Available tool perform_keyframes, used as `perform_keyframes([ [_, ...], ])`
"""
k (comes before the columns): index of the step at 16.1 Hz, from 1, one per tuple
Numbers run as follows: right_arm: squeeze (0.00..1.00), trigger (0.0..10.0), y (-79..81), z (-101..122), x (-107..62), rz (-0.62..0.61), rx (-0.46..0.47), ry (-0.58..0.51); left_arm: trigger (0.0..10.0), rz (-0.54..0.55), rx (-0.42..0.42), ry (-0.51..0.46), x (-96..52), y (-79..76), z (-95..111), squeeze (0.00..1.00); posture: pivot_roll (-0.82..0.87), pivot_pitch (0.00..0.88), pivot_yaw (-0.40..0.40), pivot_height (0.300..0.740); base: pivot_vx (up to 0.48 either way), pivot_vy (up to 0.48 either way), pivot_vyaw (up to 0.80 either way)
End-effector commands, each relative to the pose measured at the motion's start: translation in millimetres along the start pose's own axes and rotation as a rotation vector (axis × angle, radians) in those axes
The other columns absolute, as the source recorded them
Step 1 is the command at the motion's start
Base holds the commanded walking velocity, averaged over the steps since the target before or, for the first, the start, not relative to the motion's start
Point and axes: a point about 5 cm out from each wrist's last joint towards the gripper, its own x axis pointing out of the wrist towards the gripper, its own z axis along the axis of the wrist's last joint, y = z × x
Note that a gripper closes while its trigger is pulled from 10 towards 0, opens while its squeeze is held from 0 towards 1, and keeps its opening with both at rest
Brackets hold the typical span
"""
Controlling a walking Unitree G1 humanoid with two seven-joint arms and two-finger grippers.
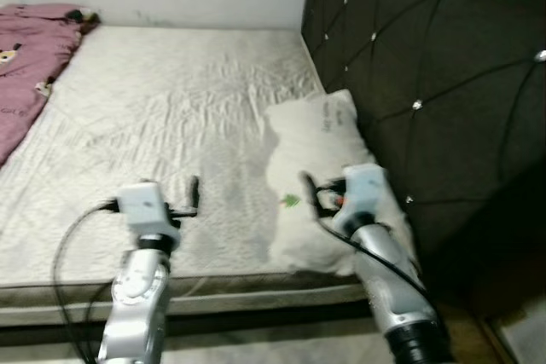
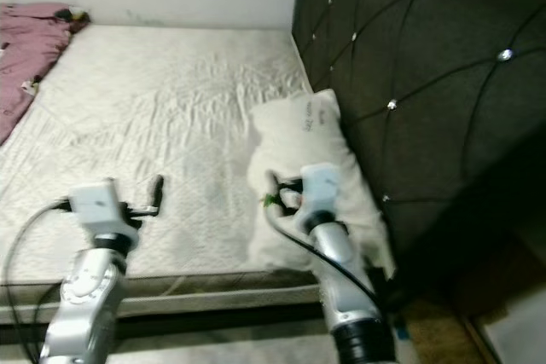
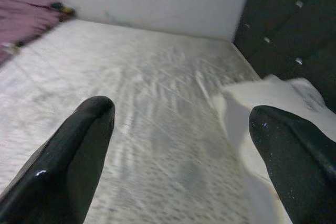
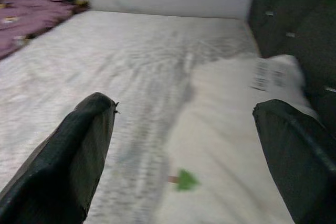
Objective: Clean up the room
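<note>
The room holds a bed with a pale quilted mattress [image 1: 171,117], bare of bedding and creased across the middle, set against a white wall at 12 o'clock. A dark tufted headboard with bright studs [image 1: 426,57] runs along the 3 o'clock side. A crumpled pink blanket with small printed figures [image 1: 26,57] lies at the 10 o'clock corner.

The white soft pillow with a small green mark [image 1: 328,168] lies on the mattress at 2 o'clock, touching the headboard. By its look it is light, limp and compressible, not fragile; the fabric should bunch under the fingers. Take hold at a near corner or edge, pinching a fold of cover and filling together, since the broad face offers nothing to clamp.

The right tool [image 1: 320,193] hovers over the pillow's near end, released, fingers wide apart. The left tool [image 1: 189,198] hangs over bare mattress at 7 o'clock, likewise released and holding nothing.
</note>
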Motion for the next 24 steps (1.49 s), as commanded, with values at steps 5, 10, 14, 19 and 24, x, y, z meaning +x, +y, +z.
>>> perform_keyframes([
  [5,0.0,10.0,-10.3,-1.9,-2.7,-0.022,-0.009,0.012,10.0,-0.041,0.001,-0.001,1.0,-13.5,0.5,0.0,0.04,0.079,-0.023,0.74,0.0,0.48,0.0],
  [10,0.0,10.0,-10.0,-4.0,-0.8,-0.02,-0.024,0.023,10.0,-0.026,0.004,0.01,-0.2,-11.2,-0.3,0.0,0.04,0.082,-0.025,0.74,0.0,0.48,0.0],
  [14,0.0,10.0,-7.8,-6.4,-1.3,-0.012,-0.021,0.028,10.0,-0.042,0.024,-0.031,-3.0,-12.3,3.5,0.0,0.06,0.077,-0.032,0.74,0.0,0.36,0.0],
  [19,0.0,10.0,-8.7,-8.2,-0.6,-0.011,-0.024,0.031,10.0,-0.087,0.041,-0.046,-3.8,-13.8,6.4,0.0,0.07,0.073,-0.035,0.74,0.0,0.0,0.0],
  [24,0.0,10.0,-6.0,-5.7,4.0,-0.003,-0.026,0.024,10.0,-0.106,0.023,-0.057,-6.4,-14.1,8.6,0.0,0.08,0.079,-0.036,0.74,0.167,0.0,0.0],
])
